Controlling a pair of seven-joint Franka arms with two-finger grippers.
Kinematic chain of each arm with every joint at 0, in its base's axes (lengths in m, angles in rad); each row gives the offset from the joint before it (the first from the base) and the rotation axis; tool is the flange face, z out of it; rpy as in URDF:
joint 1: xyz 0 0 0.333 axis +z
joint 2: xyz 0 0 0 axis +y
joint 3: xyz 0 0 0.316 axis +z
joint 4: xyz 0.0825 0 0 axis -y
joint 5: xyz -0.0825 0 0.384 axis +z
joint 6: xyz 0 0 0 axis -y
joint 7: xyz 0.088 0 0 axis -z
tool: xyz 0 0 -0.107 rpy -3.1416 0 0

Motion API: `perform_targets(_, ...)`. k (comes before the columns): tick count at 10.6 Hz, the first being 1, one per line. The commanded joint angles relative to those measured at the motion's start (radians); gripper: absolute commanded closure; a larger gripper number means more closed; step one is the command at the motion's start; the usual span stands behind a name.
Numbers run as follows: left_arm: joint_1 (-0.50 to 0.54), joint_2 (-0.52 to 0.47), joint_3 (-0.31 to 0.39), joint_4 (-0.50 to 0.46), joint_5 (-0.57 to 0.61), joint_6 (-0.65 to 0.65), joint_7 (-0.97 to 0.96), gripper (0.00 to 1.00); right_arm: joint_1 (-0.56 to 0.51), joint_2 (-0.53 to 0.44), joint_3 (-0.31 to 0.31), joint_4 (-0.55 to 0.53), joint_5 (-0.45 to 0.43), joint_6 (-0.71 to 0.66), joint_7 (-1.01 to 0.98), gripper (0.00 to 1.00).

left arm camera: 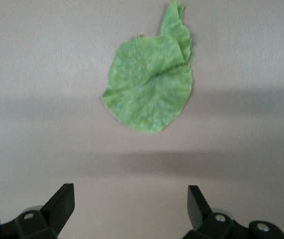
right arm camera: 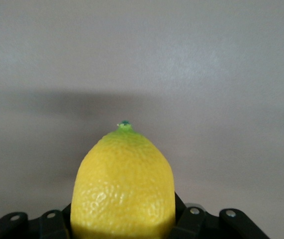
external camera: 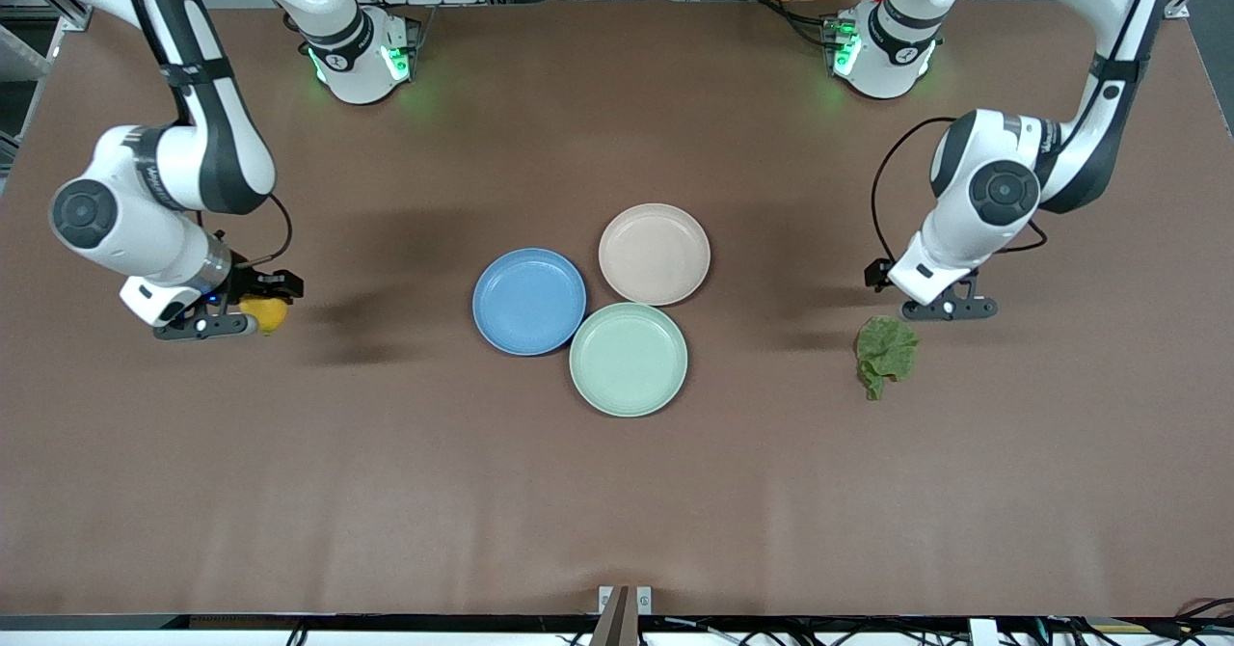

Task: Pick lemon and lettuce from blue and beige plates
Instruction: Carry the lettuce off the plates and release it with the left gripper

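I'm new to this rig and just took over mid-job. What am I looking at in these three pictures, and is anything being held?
Two robot arms stand at a brown table. The big picture looks down from across the table, facing them; the two others come from cameras on each arm's wrist.

Mid-table sit three bare plates: the blue plate, the beige plate and a green plate, nearest the front camera.

The right gripper, at the right arm's end of the table, is shut on the lemon.

The left gripper, at the left arm's end, is open and holds nothing. The lettuce lies flat on the table just ahead of its fingers.
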Motion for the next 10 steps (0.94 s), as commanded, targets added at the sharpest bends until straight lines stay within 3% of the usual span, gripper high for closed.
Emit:
perform_targets(1, 0.015, -0.082, -0.014, -0.076, -0.027, 0.016, -0.006, 0.00, -0.023, -0.007, 0.017, -0.068, -0.014, 0.104, -0.013, 0.50)
perform_targets(5, 0.012, -0.099, -0.021, 0.018, -0.027, -0.010, 0.014, 0.00, -0.022, 0.079, 0.019, -0.097, -0.014, 0.238, -0.012, 0.50)
perform_targets(7, 0.011, -0.128, -0.024, 0.081, -0.027, -0.108, 0.016, 0.00, -0.019, 0.114, 0.019, -0.097, -0.014, 0.264, -0.013, 0.50)
perform_targets(10, 0.011, -0.202, -0.027, 0.043, -0.034, -0.134, 0.023, 0.00, -0.014, 0.175, 0.021, -0.100, -0.014, 0.344, -0.012, 0.48)
